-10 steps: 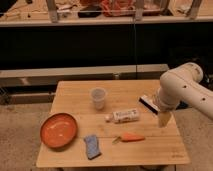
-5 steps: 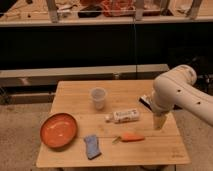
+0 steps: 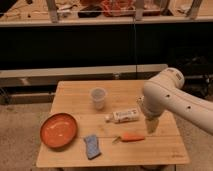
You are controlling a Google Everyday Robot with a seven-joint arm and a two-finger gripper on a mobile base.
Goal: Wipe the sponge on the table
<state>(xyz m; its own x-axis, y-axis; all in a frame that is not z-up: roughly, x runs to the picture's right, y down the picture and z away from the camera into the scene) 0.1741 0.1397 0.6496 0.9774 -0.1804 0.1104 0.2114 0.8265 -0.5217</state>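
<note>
My gripper (image 3: 151, 126) hangs tip-down over the right half of the table (image 3: 75, 95), between the right edge and the middle. I cannot tell whether it is open or closed, and it holds nothing that I can see. The sponge (image 3: 91, 146) lies flat near the front edge, left of the middle and well apart from the gripper.

Between the two lies a carrot (image 3: 131, 137), stretched along the front edge with its green end towards the sponge. Its other end sits well below my gripper's tip, and they do not touch. A white tube (image 3: 124, 116) lies on its side just left of the gripper, towards the middle of the desk. A clear cup (image 3: 98, 97) stands upright nearer the back edge. An orange bowl (image 3: 59, 130) sits by the left edge, close to the front left corner and just beside the sponge.

My arm (image 3: 167, 95) covers part of the right side of the desk and is cut off at the picture's right border. Behind the back edge runs a dark shelf rack (image 3: 100, 22), and what lies on it is too blurred to name.

Since half a second ago my arm has swung further left over the desk, and the gripper has come a little closer to the carrot. The black block seen earlier by the right edge is now behind the arm. The sponge, carrot, tube, cup and bowl have not moved.
</note>
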